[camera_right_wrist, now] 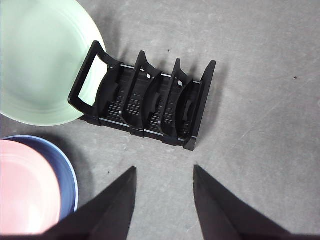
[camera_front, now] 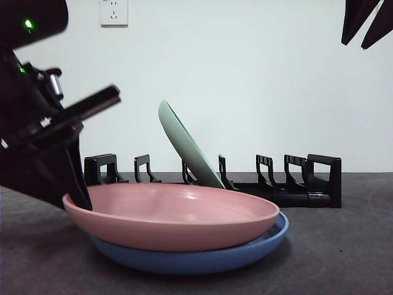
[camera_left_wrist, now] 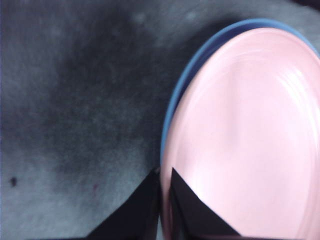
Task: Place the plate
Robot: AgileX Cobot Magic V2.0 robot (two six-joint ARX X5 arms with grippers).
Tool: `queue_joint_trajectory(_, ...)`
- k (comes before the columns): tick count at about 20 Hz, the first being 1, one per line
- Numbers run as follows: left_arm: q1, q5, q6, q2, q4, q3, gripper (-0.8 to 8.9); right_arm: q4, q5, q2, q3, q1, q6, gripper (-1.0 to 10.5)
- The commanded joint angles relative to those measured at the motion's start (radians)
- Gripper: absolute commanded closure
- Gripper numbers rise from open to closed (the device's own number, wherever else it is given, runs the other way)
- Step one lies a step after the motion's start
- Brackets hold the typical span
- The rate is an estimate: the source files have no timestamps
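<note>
A pink plate (camera_front: 175, 215) lies stacked on a blue plate (camera_front: 202, 258) near the table's front. My left gripper (camera_front: 77, 200) is shut on the pink plate's left rim; in the left wrist view its jaws pinch the pink plate (camera_left_wrist: 245, 145) at the edge, above the blue plate (camera_left_wrist: 172, 102). A pale green plate (camera_front: 187, 144) leans upright in the black rack (camera_front: 270, 178) behind. My right gripper (camera_right_wrist: 162, 195) hangs open high over the rack (camera_right_wrist: 145, 100), holding nothing, with the green plate (camera_right_wrist: 40, 60) beside it.
The rack has several free slots to the right of the green plate. A white wall with a socket (camera_front: 113, 11) stands behind. Dark grey tabletop (camera_front: 344, 246) extends right of the plates.
</note>
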Motion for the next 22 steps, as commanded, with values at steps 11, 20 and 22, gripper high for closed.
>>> queue_joint_trajectory(11, -0.019, 0.005, -0.014, 0.111, 0.108, 0.01, 8.05, 0.006, 0.0, 0.01, 0.023, 0.005, 0.002, 7.7)
queue_joint_trajectory(20, -0.023, 0.04, -0.014, 0.105, 0.129, 0.014, 6.64, -0.006, 0.0, 0.01, 0.023, 0.005, 0.002, 7.7)
queue_joint_trajectory(22, -0.019, 0.04, 0.005, 0.09, 0.119, 0.014, 5.82, -0.009, -0.001, 0.01, 0.023, 0.005, 0.002, 7.7)
